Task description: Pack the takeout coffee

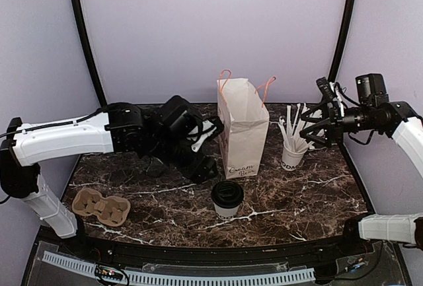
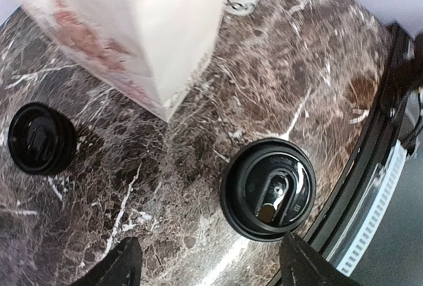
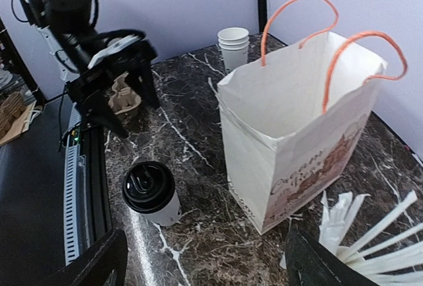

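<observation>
My left gripper [image 2: 210,259] hangs spread and empty, the takeout coffee [image 2: 268,190] standing just ahead of its jaws and nearer the right finger; an off-centre close may, I judge, topple it.

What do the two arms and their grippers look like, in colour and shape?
The left arm and right arm have smooth white link covers with black joints and wrists. Black cables loop at the right wrist. The left gripper and right gripper have dark, tapering fingers.
</observation>
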Available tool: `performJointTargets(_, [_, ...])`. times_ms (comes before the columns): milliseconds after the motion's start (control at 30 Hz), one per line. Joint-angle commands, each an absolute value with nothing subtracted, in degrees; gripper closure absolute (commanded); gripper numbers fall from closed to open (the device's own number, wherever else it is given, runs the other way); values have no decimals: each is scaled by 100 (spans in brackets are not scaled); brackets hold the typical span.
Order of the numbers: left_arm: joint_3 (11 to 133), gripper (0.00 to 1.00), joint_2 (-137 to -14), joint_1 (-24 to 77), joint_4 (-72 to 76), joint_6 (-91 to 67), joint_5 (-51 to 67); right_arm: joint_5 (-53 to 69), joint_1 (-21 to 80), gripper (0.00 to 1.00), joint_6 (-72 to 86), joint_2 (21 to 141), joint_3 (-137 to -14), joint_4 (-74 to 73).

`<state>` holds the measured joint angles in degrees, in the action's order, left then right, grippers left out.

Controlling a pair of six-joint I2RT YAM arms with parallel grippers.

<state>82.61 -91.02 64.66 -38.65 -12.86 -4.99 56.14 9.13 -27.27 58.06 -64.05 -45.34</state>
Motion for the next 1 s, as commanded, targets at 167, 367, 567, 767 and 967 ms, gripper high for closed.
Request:
performJointTargets(167, [6653, 34, -8178, 6133, -2354, -4141, 689, 4427, 2685, 28, -2837, 6410, -6374, -4507])
performJointTargets(367, [5962, 39, -8234, 6117, -1419, -4955, 1127, 3834, 3659, 52, -1949, 6814, -5928, -3662])
performJointTargets(567, [5690, 43, -8439, 6117, -812, -5265, 1387, 3209, 4296, 60, -1402, 7353, -6006, -3358])
performJointTargets(767, [5658, 47, -8563, 6117, -734, -5290, 1362, 2890, 4649, 62, -1186, 7592, -5938, -3235])
performJointTargets(967, [5656, 50, -8575, 6117, -789, -5216, 1320, 2765, 4674, 64, -943, 7787, -5864, -3144])
